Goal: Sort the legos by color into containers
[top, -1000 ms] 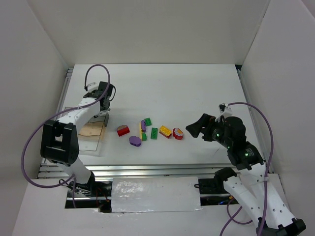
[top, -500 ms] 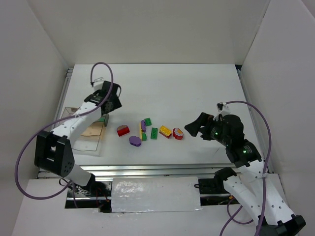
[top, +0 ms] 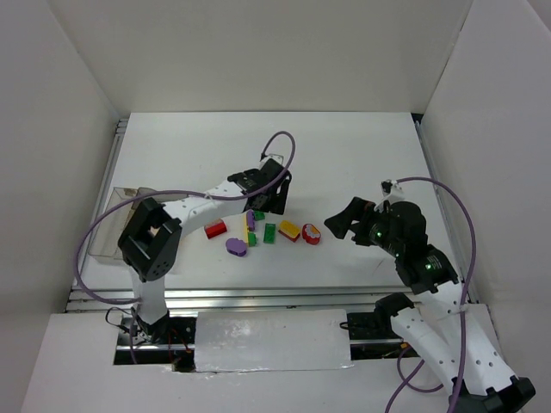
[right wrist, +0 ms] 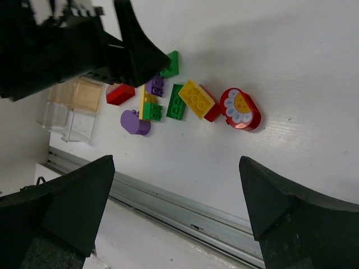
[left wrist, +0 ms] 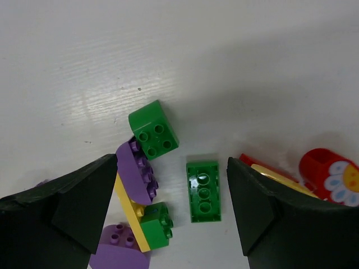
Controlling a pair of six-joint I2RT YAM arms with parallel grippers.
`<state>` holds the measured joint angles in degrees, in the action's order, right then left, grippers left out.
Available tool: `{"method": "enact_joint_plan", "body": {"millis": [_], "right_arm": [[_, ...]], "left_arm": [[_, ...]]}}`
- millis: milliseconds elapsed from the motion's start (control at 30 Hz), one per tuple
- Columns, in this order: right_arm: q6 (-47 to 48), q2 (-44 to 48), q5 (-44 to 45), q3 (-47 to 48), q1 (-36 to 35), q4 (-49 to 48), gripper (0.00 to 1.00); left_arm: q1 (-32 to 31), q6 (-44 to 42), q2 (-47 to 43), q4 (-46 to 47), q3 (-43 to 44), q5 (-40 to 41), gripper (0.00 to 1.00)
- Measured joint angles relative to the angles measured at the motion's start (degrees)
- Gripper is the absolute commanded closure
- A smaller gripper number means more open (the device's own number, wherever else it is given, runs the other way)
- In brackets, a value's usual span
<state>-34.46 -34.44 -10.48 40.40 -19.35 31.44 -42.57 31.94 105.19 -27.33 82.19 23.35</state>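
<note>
Nearest the arm bases, the right tool [right wrist: 176, 168] hangs above the table [top: 362, 155] at the right end of the row of legos [top: 267, 232]. Its fingers [right wrist: 67, 204] are spread wide with nothing between them. Near it on its left lies the red flower piece [right wrist: 240, 109], rounded, its one marking a printed flower of white petals round a yellow centre. Left of that, a yellow brick [right wrist: 196, 98] sits on a red base brick [right wrist: 212, 113]. Next comes the long green brick [left wrist: 203, 190], lying flat and apart from its neighbours.

Further left, a yellow bar [left wrist: 128, 202] carries a small green brick [left wrist: 157, 224] at its near end and a purple curved piece [left wrist: 137, 171] at its far end. A purple rounded piece [top: 236, 246] lies by the bar's near end, the nearest of the whole row. A lone red brick [top: 215, 229] lies to the left of these. At the far end of the cluster the green square brick [left wrist: 153, 129], four studs up, touches the tip of the purple curved piece.

The left tool [top: 277, 203] hovers over this far part of the cluster, pointing down, its fingers [left wrist: 61, 207] held wide apart and gripping nothing. In the left wrist view the long green brick lies on the table between them. The containers [top: 110, 237], clear and amber-tinted compartments, stand at the table's left edge, well apart from the legos. All the pieces seen lie on the table.
</note>
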Motion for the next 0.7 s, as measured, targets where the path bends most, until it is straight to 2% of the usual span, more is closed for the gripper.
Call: {"method": "enact_joint_plan", "body": {"millis": [233, 500, 600, 700], "right_arm": [[0.02, 0.87, 0.20, 0.00, -0.02, 0.28, 0.01], [0.24, 0.85, 0.13, 0.00, -0.13, 0.28, 0.01], [0.37, 0.83, 0.09, -0.02, -0.13, 0.28, 0.01], [0.44, 0.83, -0.24, -0.02, -0.13, 0.26, 0.01]], "left_arm": [[0.55, -6.38, 7.23, -0.61, 3.80, -4.79, 0.12], [2.03, -10.99, 8.46, -0.20, 4.48, -7.17, 0.12], [3.15, -12.22, 8.57, 0.46, 3.58, -7.48, 0.08], [4.48, -13.62, 8.57, 2.01, 1.01, -8.59, 0.08]]}}
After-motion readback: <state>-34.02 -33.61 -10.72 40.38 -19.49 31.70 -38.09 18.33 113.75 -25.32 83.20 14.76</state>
